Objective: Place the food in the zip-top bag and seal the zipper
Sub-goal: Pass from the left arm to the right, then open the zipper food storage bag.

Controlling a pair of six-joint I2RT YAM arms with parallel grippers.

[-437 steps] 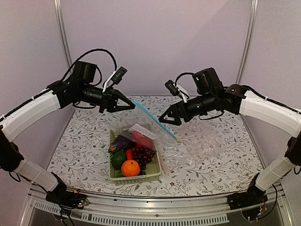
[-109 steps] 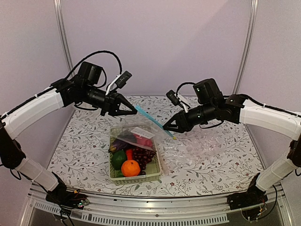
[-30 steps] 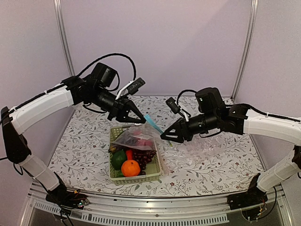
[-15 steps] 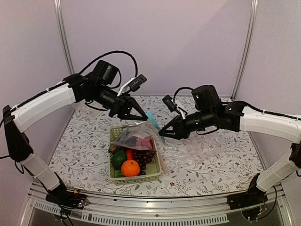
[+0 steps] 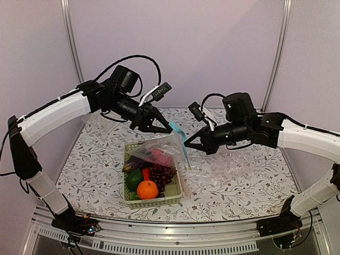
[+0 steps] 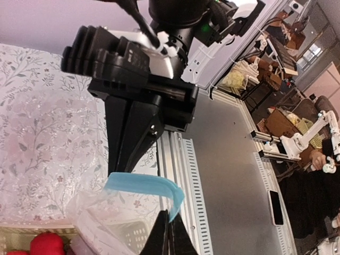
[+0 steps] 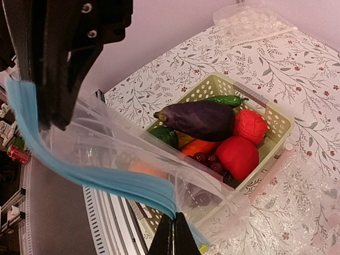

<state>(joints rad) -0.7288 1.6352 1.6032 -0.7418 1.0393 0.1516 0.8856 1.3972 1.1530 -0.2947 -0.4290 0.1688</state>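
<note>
Fingers, left gripper [image 5: 167, 128] and right gripper [image 5: 186, 143], both pinched on zipper [image 7: 106, 180]; I fear strip slipping if arms diverge.

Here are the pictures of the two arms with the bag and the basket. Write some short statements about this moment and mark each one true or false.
1. The left gripper and the right gripper are both shut on the zipper. True.
2. The eggplant is already inside the zip-top bag. False: it lies in the basket.
3. The zip-top bag is held up over the basket. True.
4. The orange lies on the table outside the basket. False: it sits in the basket, at its near end.
</note>
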